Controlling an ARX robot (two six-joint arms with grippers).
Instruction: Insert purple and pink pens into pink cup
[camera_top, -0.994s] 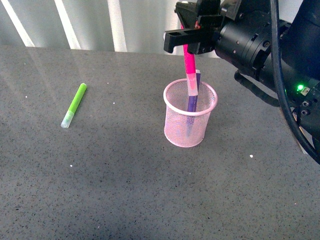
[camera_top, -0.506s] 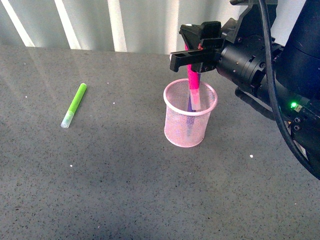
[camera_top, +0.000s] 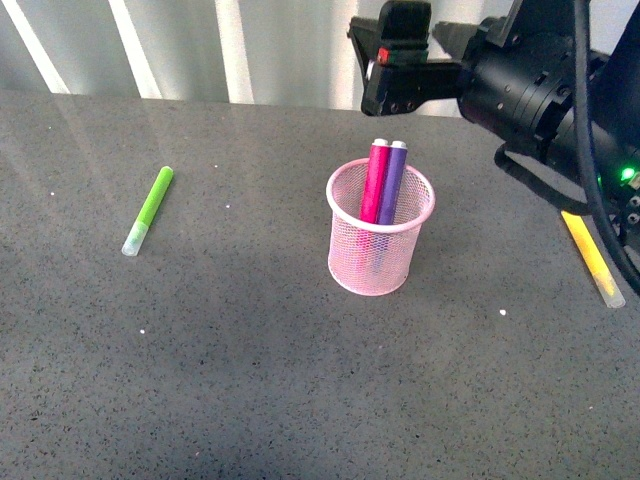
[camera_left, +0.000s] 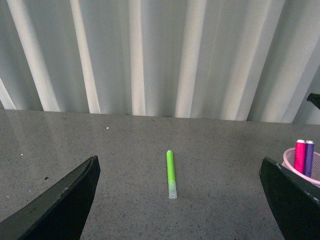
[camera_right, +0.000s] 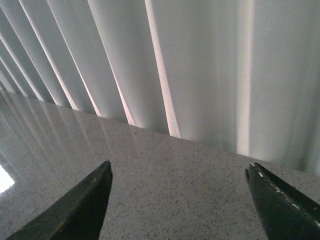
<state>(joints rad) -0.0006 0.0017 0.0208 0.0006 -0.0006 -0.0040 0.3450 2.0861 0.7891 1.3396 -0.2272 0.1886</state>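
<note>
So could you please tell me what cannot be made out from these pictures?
- Front view: the yellow marker is partly behind the right arm.
- Front view: the pink pen and purple pen are blurred by the pink cup mesh lower down.
- Left wrist view: the cup is cut off by the frame edge.

The table (camera_top: 250, 380) is grey speckled stone-like material, smooth with a soft sheen that mirrors the far wall's stripes. The pink cup (camera_top: 381, 240) is fine wire mesh under a solid glossy rim. The 2 pens in it, pink pen (camera_top: 375, 182) and purple pen (camera_top: 393, 182), look like smooth plastic. The lime-green marker (camera_top: 150, 209) is glossy plastic with a translucent cap. The right gripper (camera_top: 395, 60) is matt black.
</note>
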